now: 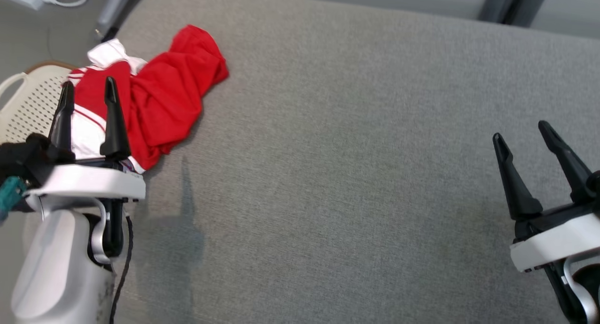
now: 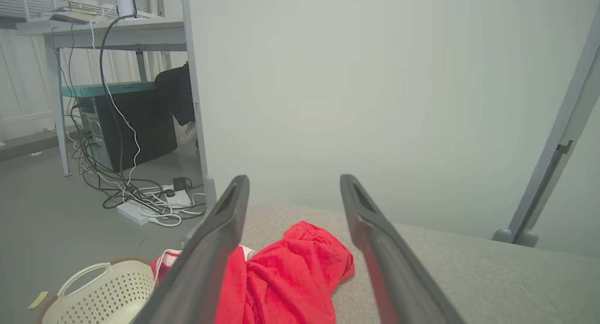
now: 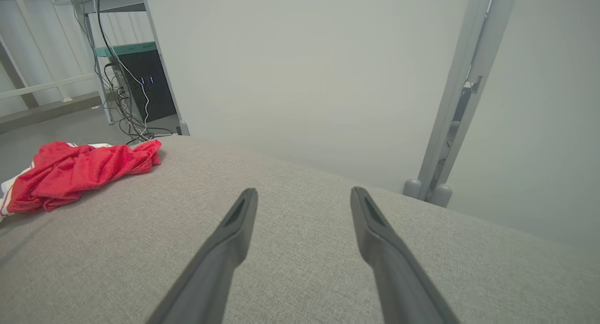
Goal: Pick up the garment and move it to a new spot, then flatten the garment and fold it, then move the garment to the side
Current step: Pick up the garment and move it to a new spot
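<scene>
The garment (image 1: 164, 89) is a crumpled red piece with white trim, heaped at the far left edge of the grey padded surface (image 1: 356, 174). My left gripper (image 1: 88, 87) hovers over its near end, open, with nothing between the fingers. The left wrist view has the garment (image 2: 286, 277) lying below and ahead of the left gripper (image 2: 293, 181). At the lower right, far from the cloth, my right gripper (image 1: 521, 131) stands open and empty. The right wrist view puts the garment (image 3: 79, 171) at far left, well away from the right gripper (image 3: 303, 192).
A cream perforated laundry basket (image 1: 28, 103) sits just off the surface's left edge, beside the garment. Beyond it are floor cables (image 2: 150, 197), a desk and a black computer case (image 2: 126, 122). A pale wall panel and a grey post (image 3: 459, 94) bound the far side.
</scene>
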